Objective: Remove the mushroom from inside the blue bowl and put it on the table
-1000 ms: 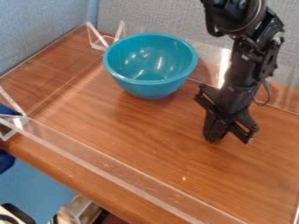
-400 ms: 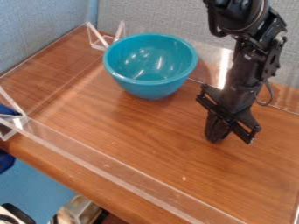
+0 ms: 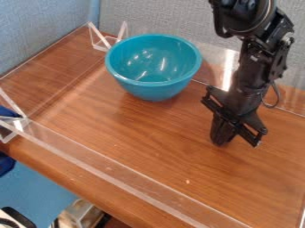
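Camera view: one overhead-angled look at the whole scene.
Table [image 3: 107, 120]: reddish-brown wood grain, low clear acrylic walls along its edges, under both the tool and the bowl.
Blue bowl [image 3: 152, 66]: glossy turquoise, upright, up and to the left of the gripper, clearly apart from it; only glare shows inside.
Gripper [image 3: 230, 135]: black, pointing straight down at the tabletop, jaws closed tight; whether anything sits between them is unclear.
Mushroom: cannot be made out.
Writing: none legible.

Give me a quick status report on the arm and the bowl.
Gripper shut, down at the table, right of the blue bowl. Bowl interior shows no mushroom. Nothing in the way.
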